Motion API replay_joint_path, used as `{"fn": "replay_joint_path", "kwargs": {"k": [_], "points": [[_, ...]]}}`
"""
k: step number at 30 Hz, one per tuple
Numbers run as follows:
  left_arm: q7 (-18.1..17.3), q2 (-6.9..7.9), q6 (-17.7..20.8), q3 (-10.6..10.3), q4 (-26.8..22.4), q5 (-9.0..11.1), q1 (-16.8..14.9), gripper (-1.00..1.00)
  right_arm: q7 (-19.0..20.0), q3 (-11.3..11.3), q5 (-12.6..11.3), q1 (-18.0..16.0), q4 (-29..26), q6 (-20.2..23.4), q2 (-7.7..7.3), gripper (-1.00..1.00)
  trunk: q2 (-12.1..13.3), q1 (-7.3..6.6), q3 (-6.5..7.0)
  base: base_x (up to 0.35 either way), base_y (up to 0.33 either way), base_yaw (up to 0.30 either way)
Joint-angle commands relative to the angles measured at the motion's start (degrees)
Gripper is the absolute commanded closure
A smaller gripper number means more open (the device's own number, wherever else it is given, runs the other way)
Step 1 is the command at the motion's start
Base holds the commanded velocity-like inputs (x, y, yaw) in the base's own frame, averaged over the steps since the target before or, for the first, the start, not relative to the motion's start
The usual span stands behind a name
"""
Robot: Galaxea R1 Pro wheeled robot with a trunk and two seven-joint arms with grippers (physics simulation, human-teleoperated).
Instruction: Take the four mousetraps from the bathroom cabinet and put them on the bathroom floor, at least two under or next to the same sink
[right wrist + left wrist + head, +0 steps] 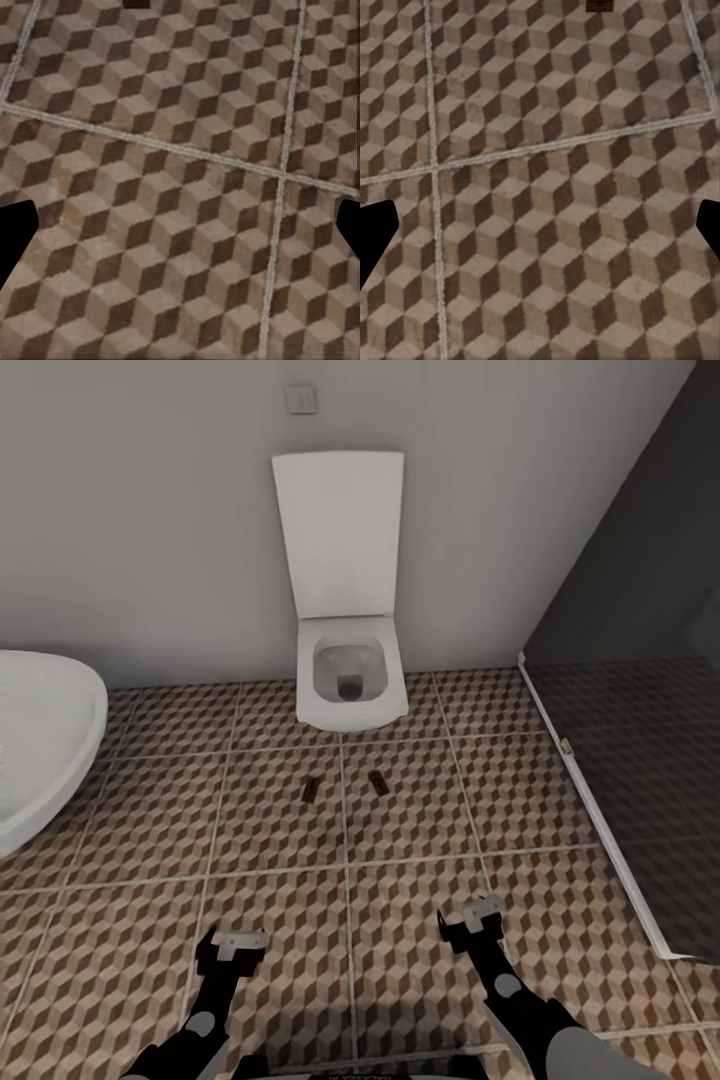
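The cube-patterned bathroom floor (150,920) carries a white toilet (350,685) with its lid raised and bowl empty, two mousetraps (310,790) (378,782) lying apart just before it, and nearer, the left tool (236,944) and right tool (474,916) both spread wide, holding nothing.

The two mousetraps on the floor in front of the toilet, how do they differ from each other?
The left mousetrap lies left of the grout line running toward the toilet; the right mousetrap lies right of it. The left one sits slightly nearer the robot, the right one slightly nearer the toilet. They tilt opposite ways. Both are small, dark brown, flat on the bathroom floor.
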Motion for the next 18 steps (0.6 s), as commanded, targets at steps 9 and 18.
{"fn": "replay_joint_path", "kwargs": {"k": [9, 18], "points": [[0.4, -0.08, -0.4, -0.5, 0.4, 0.2, 0.0, -1.00, -0.5, 0.4, -1.7, 0.0, 1.4, -0.9, -0.10, -1.00, 3.6, -1.98, 2.44, 0.000, 0.000, 0.000], [0.3, -0.15, -0.4, -0.5, 0.8, 0.2, 0.1, -1.00, -0.5, 0.4, -2.0, 0.0, 1.8, -1.1, -0.05, -1.00, 7.2, -3.96, 4.89, 0.000, 0.000, 0.000]]}}
